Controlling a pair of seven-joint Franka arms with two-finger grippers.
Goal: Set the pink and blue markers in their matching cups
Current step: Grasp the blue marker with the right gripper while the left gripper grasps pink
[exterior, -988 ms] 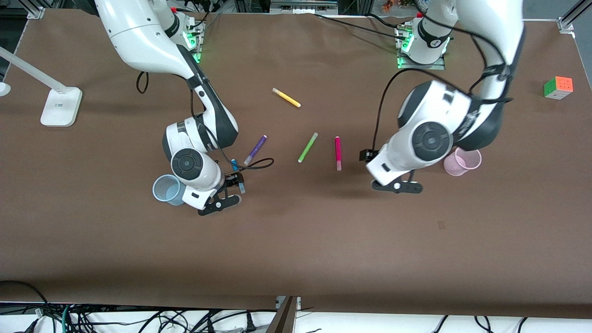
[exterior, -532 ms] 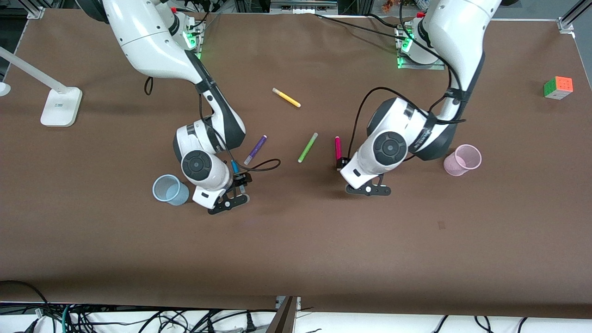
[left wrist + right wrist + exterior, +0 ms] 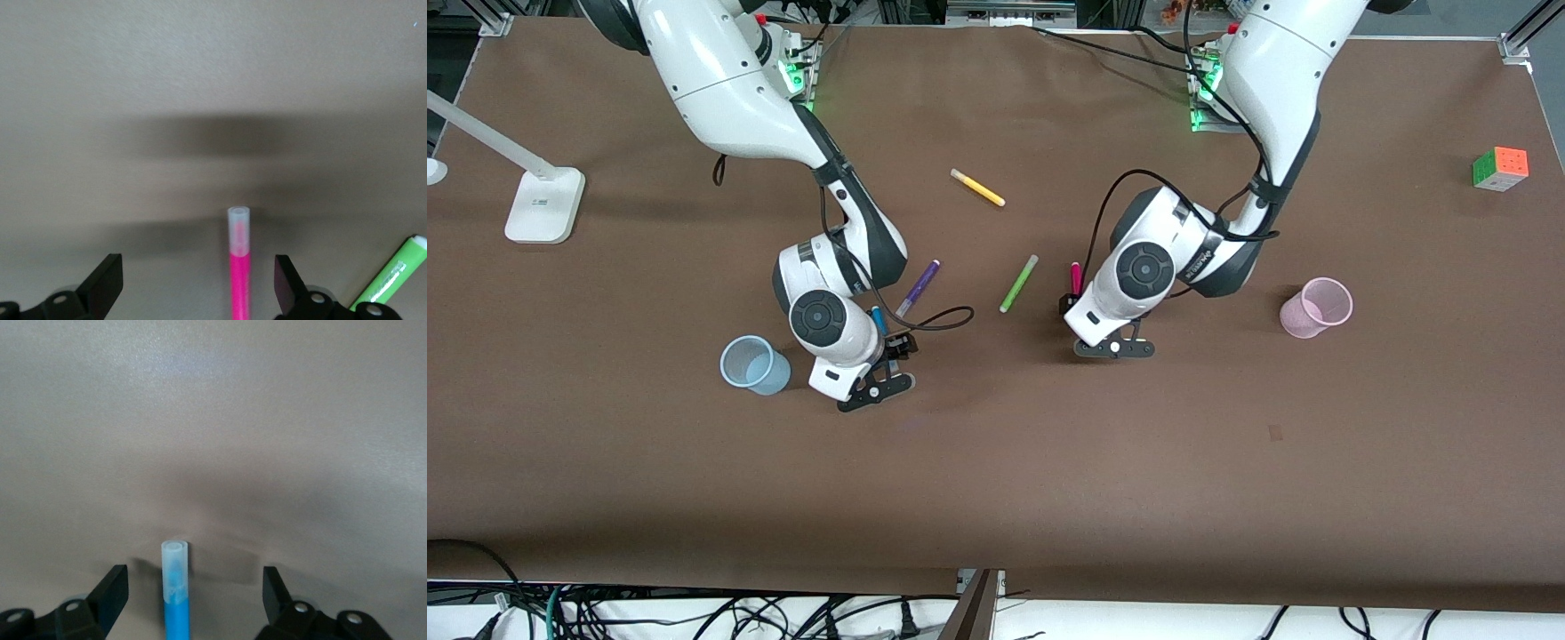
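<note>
Both arms have shifted since the earlier frames: the left arm has swung in from beside the pink cup to the pink marker, and the right arm has edged away from the blue cup along the blue marker.

Left gripper [image 3: 193,283]: low over the slim magenta-pink felt-tip marker with pale translucent end [image 3: 239,263]. Jaws spread wide, one finger on each side of the marker, neither touching it. Marker lies flat on the brown table [image 3: 1049,462]; in the front view only its upper tip shows past the wrist.

Right gripper [image 3: 193,593]: low over the slim bright-blue felt-tip marker with greyish translucent end [image 3: 175,587]. Jaws spread, straddling the marker with a gap on each side; no contact seen. Marker flat on the table, mostly hidden under the wrist in the front view.

Small translucent light-blue plastic cup [image 3: 752,364]: upright, beside the right gripper, toward the right arm's end of the table. Small translucent light-pink plastic cup [image 3: 1316,308]: upright, well apart from the left gripper, toward the left arm's end.

Other items on the table: purple pen [image 3: 918,288] just beside the blue marker; lime-green pen [image 3: 1019,283] between the two grippers, near the pink marker; yellow pen [image 3: 977,188] farther from the front camera than the rest; multicoloured puzzle cube [image 3: 1500,168] near the left arm's end; white lamp base [image 3: 544,205] near the right arm's end.
</note>
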